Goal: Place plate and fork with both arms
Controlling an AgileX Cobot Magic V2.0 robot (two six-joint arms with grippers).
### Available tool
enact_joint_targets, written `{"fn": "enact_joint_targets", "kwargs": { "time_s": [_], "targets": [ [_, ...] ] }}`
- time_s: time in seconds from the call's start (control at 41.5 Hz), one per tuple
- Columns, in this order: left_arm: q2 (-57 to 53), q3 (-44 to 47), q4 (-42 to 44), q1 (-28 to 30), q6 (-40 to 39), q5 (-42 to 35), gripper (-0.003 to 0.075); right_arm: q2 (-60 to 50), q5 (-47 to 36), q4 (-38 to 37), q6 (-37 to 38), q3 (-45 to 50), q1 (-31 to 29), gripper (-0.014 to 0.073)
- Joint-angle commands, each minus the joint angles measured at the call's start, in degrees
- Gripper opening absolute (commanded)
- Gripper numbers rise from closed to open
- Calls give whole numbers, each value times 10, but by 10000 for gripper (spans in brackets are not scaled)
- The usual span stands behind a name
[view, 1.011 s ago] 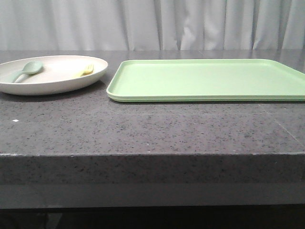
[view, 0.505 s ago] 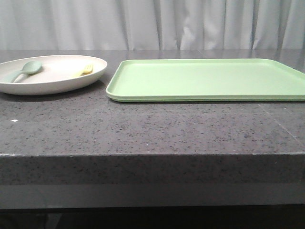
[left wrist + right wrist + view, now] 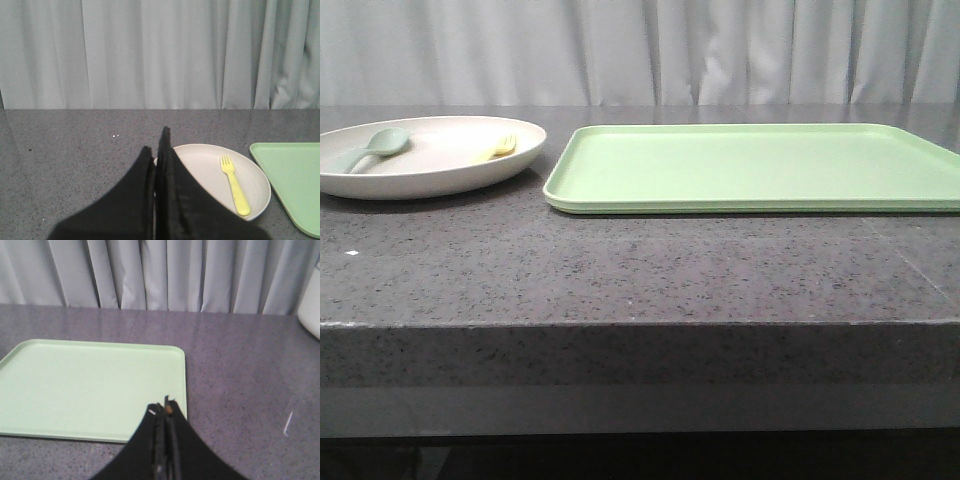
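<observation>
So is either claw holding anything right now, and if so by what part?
Nothing is held. The left claw and right claw are both shut and empty; the fork lies on the plate.

Plate (image 3: pixel 440 170): matte off-white. Fork (image 3: pixel 234 183): smooth pale-yellow plastic. Spoon (image 3: pixel 365 150): matte grey-green plastic look. Tray (image 3: pixel 750 165): smooth light-green, slight sheen. Countertop (image 3: pixel 620 270): speckled dark-grey stone look, semi-gloss. Curtain (image 3: pixel 640 50): grey cloth.
</observation>
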Motion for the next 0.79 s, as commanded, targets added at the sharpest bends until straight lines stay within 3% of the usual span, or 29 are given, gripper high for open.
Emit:
{"fn": "enact_joint_targets", "kwargs": {
  "time_s": [0.0, 0.65, 0.77],
  "targets": [
    [21, -19, -6, -1, -4, -36, -18, 32, -41, -6, 1, -21, -4, -68],
    [25, -14, -6, -1, -4, -35, -17, 49, -42, -6, 1, -21, -4, -68],
    [25, -14, -1, -1, -4, -38, 43, 49, -42, -6, 1, -21, -4, -64]
  ]
}}
